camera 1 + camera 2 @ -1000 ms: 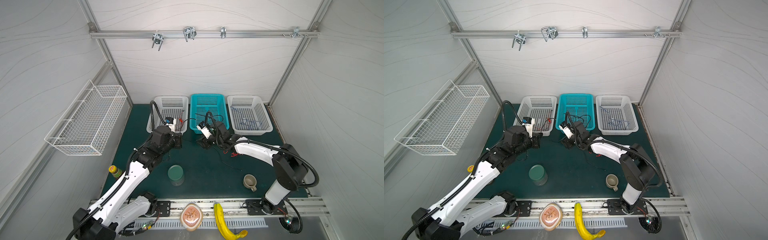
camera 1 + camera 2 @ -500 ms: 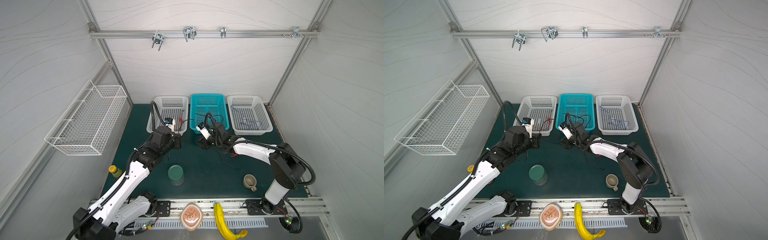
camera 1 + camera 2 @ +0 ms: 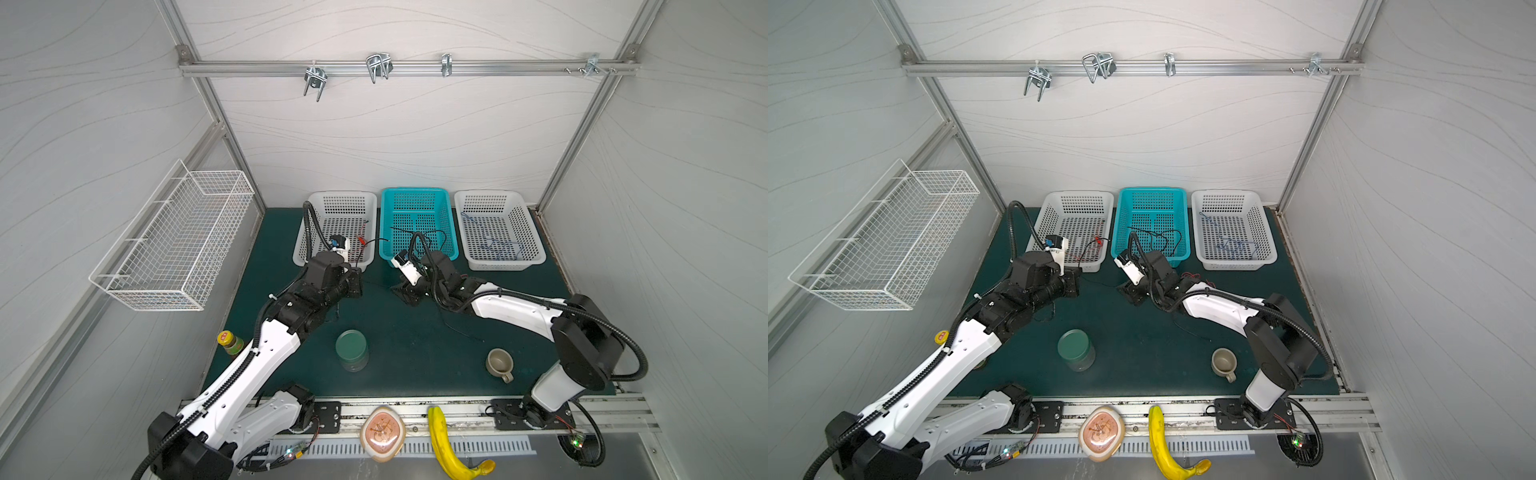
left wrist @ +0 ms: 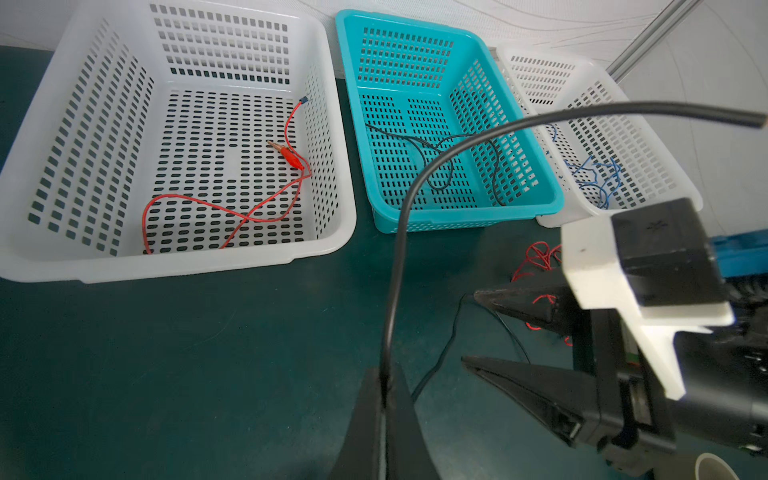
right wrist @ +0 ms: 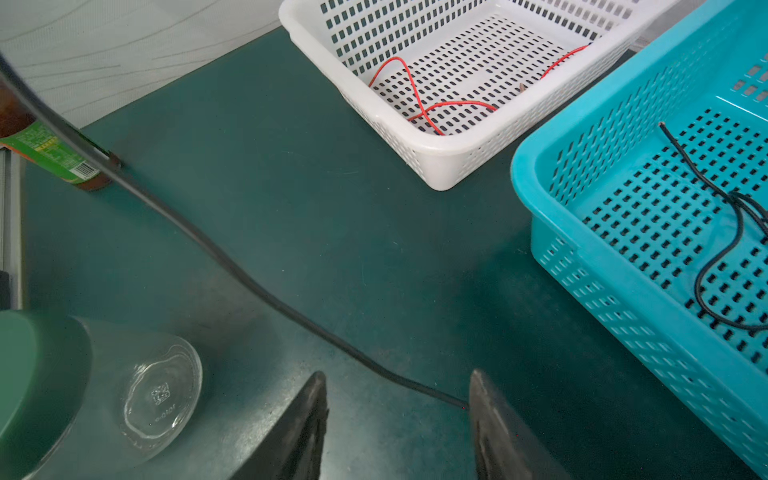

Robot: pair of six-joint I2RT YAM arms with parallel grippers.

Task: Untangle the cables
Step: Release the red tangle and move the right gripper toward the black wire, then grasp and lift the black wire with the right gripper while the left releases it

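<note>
Left arm (image 3: 270,355), right arm (image 3: 515,309): white link shells, black joint housings, black corrugated hose (image 3: 308,228) alongside. Fingers (image 5: 299,428) black, tapered. White camera bracket (image 4: 598,266) just behind the fingers.

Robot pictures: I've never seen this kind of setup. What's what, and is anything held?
Two robot arms work on a green mat, each ending in a pincer. Two pictures look down from overhead; two come from cameras on the arms' wrists. Three baskets at the back hold red, black and blue cables; a red tangle lies on the mat. A cup, mug and bottle stand nearby. The left pincer is shut on a black cable; the right pincer is open, gripping nothing.
</note>
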